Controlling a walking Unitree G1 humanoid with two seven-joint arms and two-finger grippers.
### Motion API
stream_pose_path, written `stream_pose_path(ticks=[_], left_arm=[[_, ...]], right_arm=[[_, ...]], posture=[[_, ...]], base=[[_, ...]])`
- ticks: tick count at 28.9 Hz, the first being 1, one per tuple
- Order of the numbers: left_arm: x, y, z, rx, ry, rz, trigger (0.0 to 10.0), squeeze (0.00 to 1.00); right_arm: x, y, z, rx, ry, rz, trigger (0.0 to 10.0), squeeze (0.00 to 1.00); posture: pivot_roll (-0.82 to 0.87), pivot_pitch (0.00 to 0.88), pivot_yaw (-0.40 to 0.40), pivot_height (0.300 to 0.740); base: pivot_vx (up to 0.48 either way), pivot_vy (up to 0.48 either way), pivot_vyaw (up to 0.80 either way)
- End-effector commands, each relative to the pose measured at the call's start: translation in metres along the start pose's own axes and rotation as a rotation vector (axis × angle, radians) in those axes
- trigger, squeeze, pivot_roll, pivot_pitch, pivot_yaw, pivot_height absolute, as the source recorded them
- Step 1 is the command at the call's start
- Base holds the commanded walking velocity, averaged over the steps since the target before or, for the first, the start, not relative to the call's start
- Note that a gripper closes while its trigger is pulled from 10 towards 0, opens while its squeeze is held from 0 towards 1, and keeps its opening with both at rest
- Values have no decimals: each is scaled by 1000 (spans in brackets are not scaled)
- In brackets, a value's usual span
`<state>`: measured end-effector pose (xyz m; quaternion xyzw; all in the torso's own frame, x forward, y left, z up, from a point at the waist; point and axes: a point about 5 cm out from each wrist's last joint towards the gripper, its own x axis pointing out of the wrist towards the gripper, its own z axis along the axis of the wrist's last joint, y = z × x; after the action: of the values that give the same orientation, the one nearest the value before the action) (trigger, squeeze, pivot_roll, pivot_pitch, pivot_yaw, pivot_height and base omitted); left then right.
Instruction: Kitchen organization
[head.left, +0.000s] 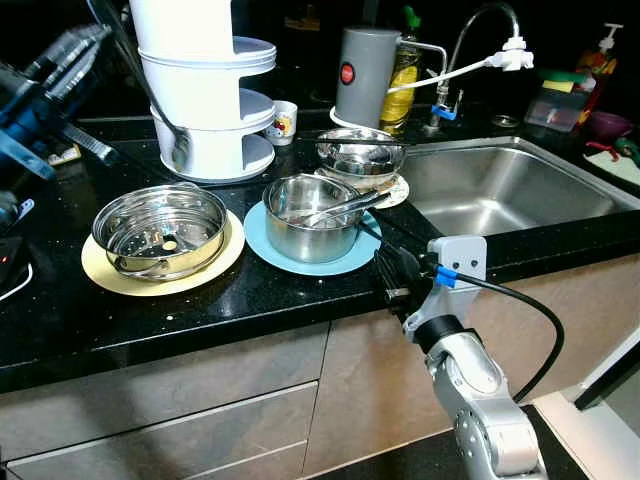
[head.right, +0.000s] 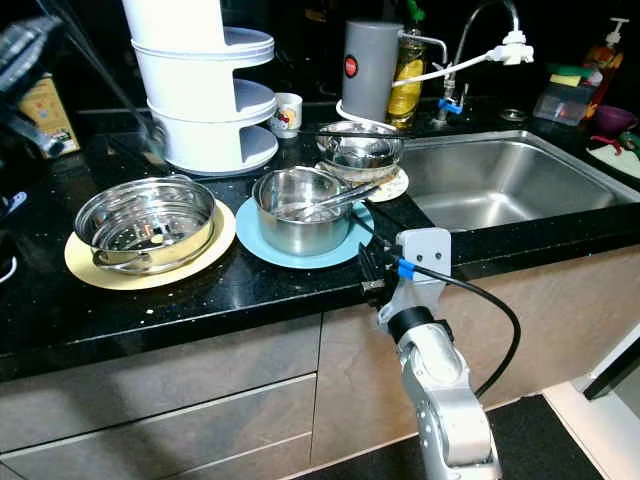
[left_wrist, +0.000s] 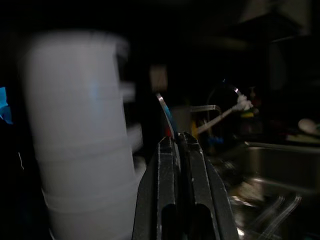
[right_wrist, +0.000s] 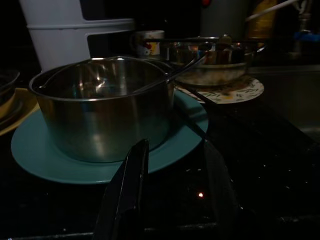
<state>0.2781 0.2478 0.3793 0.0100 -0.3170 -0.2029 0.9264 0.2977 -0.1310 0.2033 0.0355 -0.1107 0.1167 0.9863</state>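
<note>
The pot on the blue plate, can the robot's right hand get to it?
Probably yes. The right hand is open at the counter edge, facing the steel pot on the blue plate, with bare counter between them.

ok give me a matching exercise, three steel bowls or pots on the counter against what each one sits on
Things:
1. perforated steamer pot
2. plain steel pot
3. steel bowl nearest the sink

Sits on:
A. patterned white plate
B. yellow plate
C. blue plate

Pairs: 1-B, 2-C, 3-A
</note>
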Motion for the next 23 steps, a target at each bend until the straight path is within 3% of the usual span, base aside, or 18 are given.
stream_pose_path(ticks=[1, 3, 4, 5, 7, 9, 11, 13, 19, 20, 21, 22, 23], left_arm=[[-3, 1, -16, -117, 74, 56, 0, 0], [-4, 1, -21, -161, 86, 78, 0, 0], [-2, 1, -19, -232, 37, 104, 0, 0], [-2, 1, -19, -232, 37, 104, 0, 0], [3, 3, -7, -430, -136, 164, 0, 0], [3, 2, -6, -550, -185, 195, 0, 0], [2, 0, -7, -565, -165, 194, 0, 0], [-2, -7, -15, -637, -102, 159, 0, 0], [-9, -27, -35, -672, 42, 70, 0, 0], [-11, -29, -39, -683, 57, 57, 0, 0], [-12, -30, -42, -688, 68, 47, 0, 0], [-14, -33, -44, -688, 95, 24, 0, 0], [-15, -35, -45, -684, 108, 12, 0, 0]], right_arm=[[0, 0, -2, 17, 10, 1, 10000, 0], [0, 0, -2, 18, 9, 1, 10000, 0], [0, 0, -2, 19, 8, 2, 10000, 0], [0, 0, -2, 19, 8, 2, 10000, 0], [0, 1, 0, 24, 2, 6, 10000, 0], [0, 3, 1, 42, -4, 15, 10000, 0], [0, 4, 1, 56, -6, 22, 10000, 0], [0, 13, 3, 123, -12, 72, 10000, 0], [0, 29, 10, 266, -14, 179, 10000, 0], [-1, 34, 12, 296, -13, 222, 10000, 220], [-1, 37, 13, 316, -13, 250, 10000, 220], [-3, 41, 16, 342, -19, 281, 10000, 1000], [-3, 43, 17, 351, -24, 288, 10000, 1000]], posture=[[-11, 107, -49, 740], [-11, 107, -49, 740], [-12, 109, -49, 740], [-12, 109, -49, 740], [-13, 108, -48, 740], [-12, 109, -47, 740], [-12, 109, -46, 740], [-11, 111, -45, 740], [-10, 112, -44, 740], [-12, 111, -41, 740], [-12, 111, -41, 740], [-14, 109, -40, 740], [-16, 108, -39, 740]], base=[[0, 0, 0], [0, 0, 0], [0, 0, 0], [0, 0, 0], [0, 0, 0], [0, 0, 0], [0, 0, 0], [0, 0, 0], [0, 0, 0], [0, 0, 0], [0, 0, 0], [0, 0, 0], [0, 0, 0]])
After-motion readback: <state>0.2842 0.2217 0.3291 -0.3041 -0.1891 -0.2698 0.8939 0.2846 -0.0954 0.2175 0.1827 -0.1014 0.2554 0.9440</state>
